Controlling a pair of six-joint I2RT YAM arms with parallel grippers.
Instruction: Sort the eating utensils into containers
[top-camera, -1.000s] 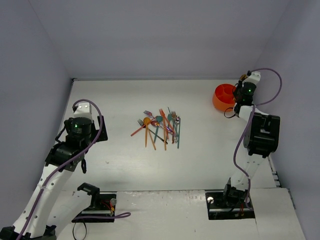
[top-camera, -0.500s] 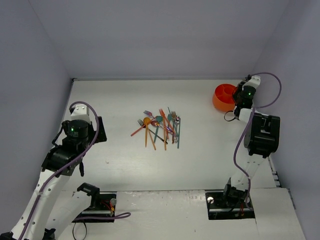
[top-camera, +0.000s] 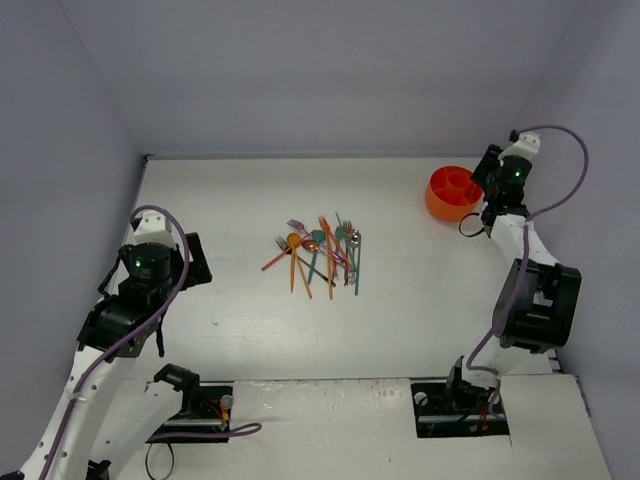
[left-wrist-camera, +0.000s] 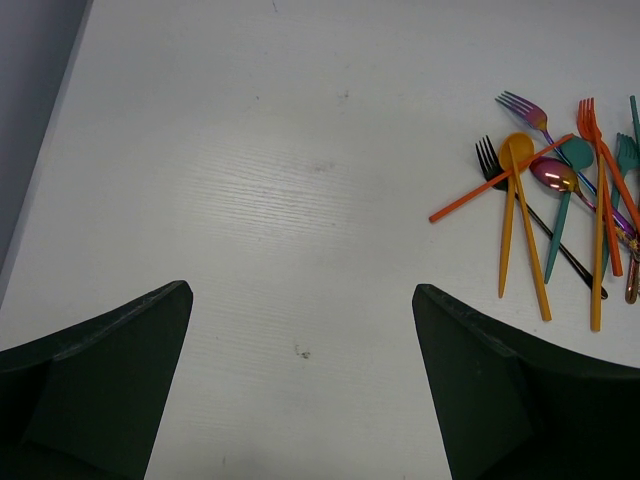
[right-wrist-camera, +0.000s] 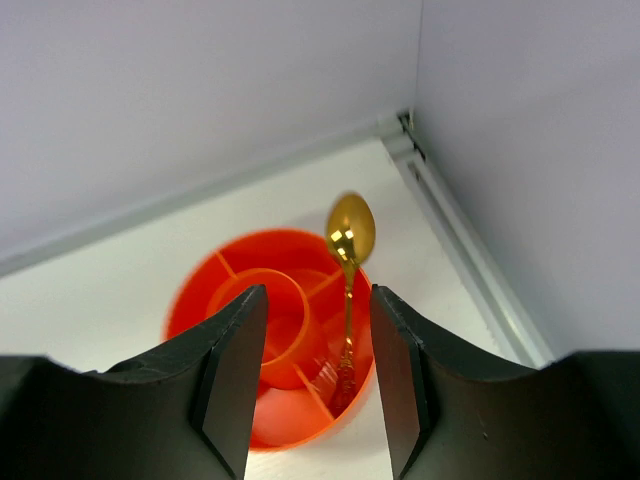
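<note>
The eating utensils (top-camera: 318, 255) lie in a crossed pile at mid-table: forks, spoons and sticks in orange, teal, purple and metallic tones (left-wrist-camera: 560, 200). An orange round container (top-camera: 450, 192), divided inside, stands at the far right. My right gripper (right-wrist-camera: 318, 295) hangs open just above this container (right-wrist-camera: 195, 290). A gold spoon (right-wrist-camera: 350, 235) stands handle-down in an outer compartment, bowl up, between the jaws but touching neither. My left gripper (left-wrist-camera: 300, 292) is open over bare table, left of the pile, holding nothing.
The table meets the back wall and the right wall just behind the container, with a raised edge strip (right-wrist-camera: 470, 250) along the right side. Both arm bases sit at the near edge (top-camera: 460, 405).
My right gripper has opened and let go of the gold spoon, which now rests in the container. The right wrist shifted right. The left arm barely moved.
</note>
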